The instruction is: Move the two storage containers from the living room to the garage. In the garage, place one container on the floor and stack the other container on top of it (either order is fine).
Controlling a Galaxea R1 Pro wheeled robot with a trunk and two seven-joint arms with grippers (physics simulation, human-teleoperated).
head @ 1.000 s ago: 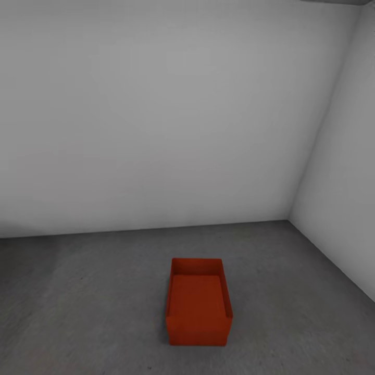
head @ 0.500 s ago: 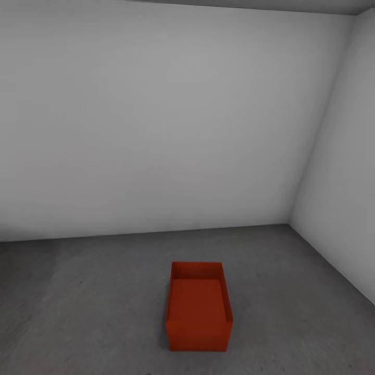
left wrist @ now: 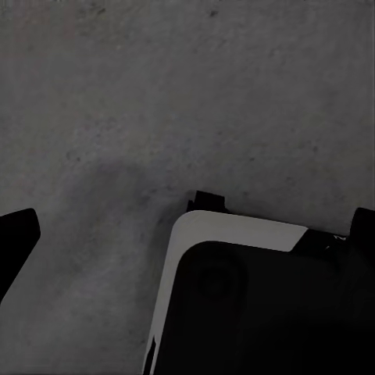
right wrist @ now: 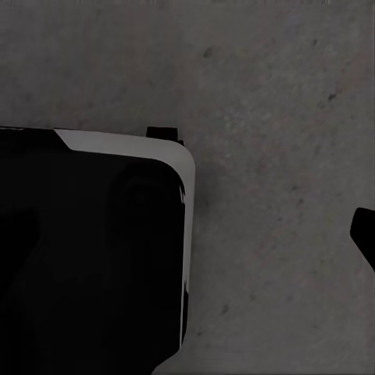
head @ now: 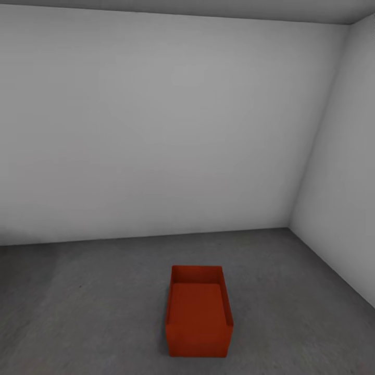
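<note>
Both containers sit on the garage floor (head: pixel 94 291) — one stacked on the other. Both grippers look open and empty.

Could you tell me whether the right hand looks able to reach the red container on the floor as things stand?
Probably not yet: the two containers sit stacked on the concrete floor ahead, unobstructed, but the right wrist view shows bare floor, no container.
</note>
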